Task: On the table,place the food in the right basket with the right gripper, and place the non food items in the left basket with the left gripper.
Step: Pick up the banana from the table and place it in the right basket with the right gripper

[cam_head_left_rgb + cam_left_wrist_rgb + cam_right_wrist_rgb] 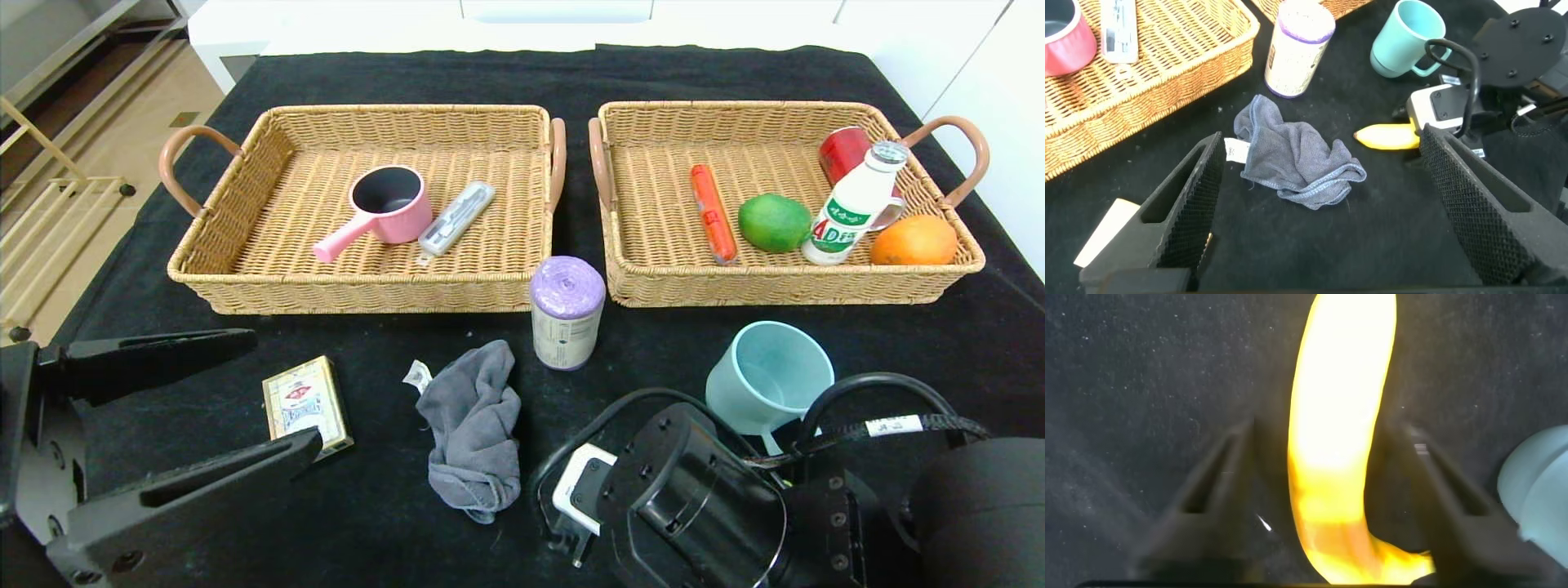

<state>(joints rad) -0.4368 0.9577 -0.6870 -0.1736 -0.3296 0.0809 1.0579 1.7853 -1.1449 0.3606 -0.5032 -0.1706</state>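
The right gripper (1327, 498) is down on the black table (735, 65) at about five o'clock in the head view, straddling a banana (1339, 441) that lies flat between its fingers (1204, 494); the fingers stand on either side of the fruit with a little gap showing on each flank, so they are narrowed but not yet pinching it. From the left wrist the banana (1388, 137) shows just beside the right arm, with the grey cloth (1294, 159) near it and the mint cup (1404, 37) beyond. To do this grab well, I judge the fingers should close squarely across the banana's thick middle, gently enough not to bruise it, then lift straight up before swinging toward the right basket (784, 282) at one o'clock, clearing the cup and the basket's near wall. The left gripper (1323, 212) hangs spread wide at seven o'clock, near the card box (306, 402), holding nothing.
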